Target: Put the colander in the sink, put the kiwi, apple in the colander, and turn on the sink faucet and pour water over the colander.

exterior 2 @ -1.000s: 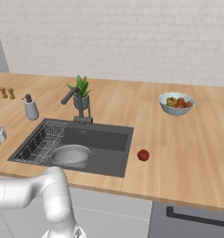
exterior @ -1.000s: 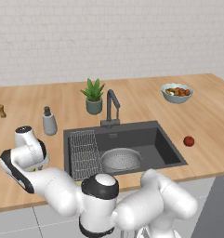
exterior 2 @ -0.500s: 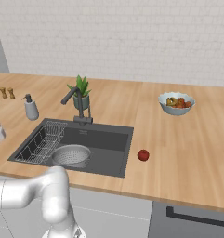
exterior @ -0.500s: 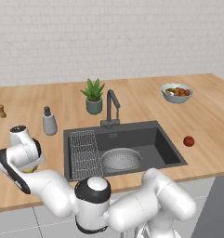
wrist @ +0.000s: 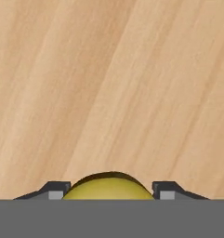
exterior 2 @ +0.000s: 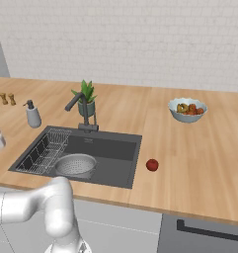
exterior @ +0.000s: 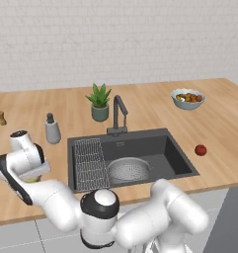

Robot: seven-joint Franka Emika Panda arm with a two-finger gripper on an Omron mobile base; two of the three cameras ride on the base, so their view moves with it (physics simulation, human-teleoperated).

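My gripper point(exterior: 31, 178) hangs over the counter left of the sink, fingers pointing down, shut on the yellow-green kiwi point(exterior: 33, 180). In the hand view the kiwi point(wrist: 108, 187) sits between my two finger tips point(wrist: 55, 191) with bare wood beyond it. The silvery colander point(exterior: 129, 169) point(exterior 2: 76, 164) rests in the dark grey sink point(exterior: 176, 154) point(exterior 2: 115, 148), beside the wire rack point(exterior: 88, 155). The red apple point(exterior: 200, 149) point(exterior 2: 152, 164) lies on the counter right of the sink. The dark faucet point(exterior: 118, 114) point(exterior 2: 81, 111) stands behind the basin, no water running.
A grey soap bottle point(exterior: 52, 130) point(exterior 2: 33, 115) stands just behind my hand. A potted plant point(exterior: 99, 102) sits behind the faucet, a pale fruit bowl point(exterior: 188, 98) point(exterior 2: 187, 109) at the back right, and small shakers point(exterior: 0, 117) at the far left.
My hand has shifted only slightly over the left counter, edging upward with the kiwi between its fingers. Colander and apple have stayed put.
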